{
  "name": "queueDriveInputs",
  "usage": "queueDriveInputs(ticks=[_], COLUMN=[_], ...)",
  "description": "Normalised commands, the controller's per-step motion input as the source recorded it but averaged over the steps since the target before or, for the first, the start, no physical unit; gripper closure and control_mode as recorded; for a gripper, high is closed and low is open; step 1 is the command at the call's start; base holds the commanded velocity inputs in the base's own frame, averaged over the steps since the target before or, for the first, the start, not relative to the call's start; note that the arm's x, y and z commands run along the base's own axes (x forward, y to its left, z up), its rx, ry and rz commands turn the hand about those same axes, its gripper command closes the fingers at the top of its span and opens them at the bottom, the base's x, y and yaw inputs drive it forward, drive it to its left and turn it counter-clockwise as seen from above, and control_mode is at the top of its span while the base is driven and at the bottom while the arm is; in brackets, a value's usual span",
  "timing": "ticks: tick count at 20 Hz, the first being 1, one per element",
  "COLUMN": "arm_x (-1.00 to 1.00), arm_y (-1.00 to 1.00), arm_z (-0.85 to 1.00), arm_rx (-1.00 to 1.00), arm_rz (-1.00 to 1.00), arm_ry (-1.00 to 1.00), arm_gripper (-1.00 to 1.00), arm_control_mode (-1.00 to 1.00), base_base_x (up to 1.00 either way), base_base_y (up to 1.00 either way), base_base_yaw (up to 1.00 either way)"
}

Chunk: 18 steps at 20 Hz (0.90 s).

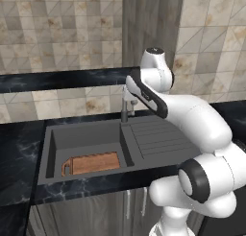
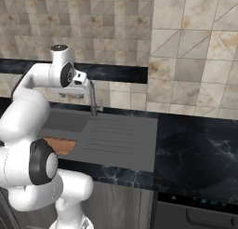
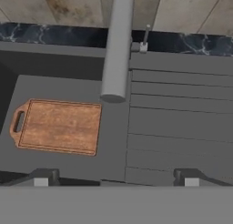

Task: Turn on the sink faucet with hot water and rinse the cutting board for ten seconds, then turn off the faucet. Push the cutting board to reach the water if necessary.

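faucet, sink, board seemingly inside

You will find little to read here: no text, label, brand, number or sign stands on any surface but the oven's control panel and the robot arm. The reddish-brown wooden cutting board, the dark grey matte sink and the slim grey metal faucet all carry no lettering.

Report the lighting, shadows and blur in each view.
Left base view: even, soft light; the sink basin walls shade darker toward the left; the cutting board looks slightly soft. Right base view: flat light, no glare; the sink faucet reads sharp enough. Hand view: the faucet spout looms large and foreshortened; the claw tips look blurred.
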Motion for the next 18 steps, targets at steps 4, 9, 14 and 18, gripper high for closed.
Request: queueDriveInputs(ticks=[4, 9, 14, 18], arm_x=[0.23, 0.19, 0.23, 0.27], arm_y=[0.03, 0.00, 0.00, 0.05], arm_z=[-0.06, 0.00, 0.00, -0.11], arm_rx=[0.00, 0.00, 0.00, 0.00], arm_rz=[0.00, 0.00, 0.00, 0.00], arm_ry=[0.00, 0.00, 0.00, 0.00], arm_gripper=[-1.00, -1.00, -1.00, -1.00], arm_control_mode=[-1.00, -1.00, -1.00, -1.00], base_base_x=[0.00, 0.00, 0.00, 0.00], base_base_y=[0.00, 0.00, 0.00, 0.00], base_base_yaw=[0.00, 0.00, 0.00, 0.00])
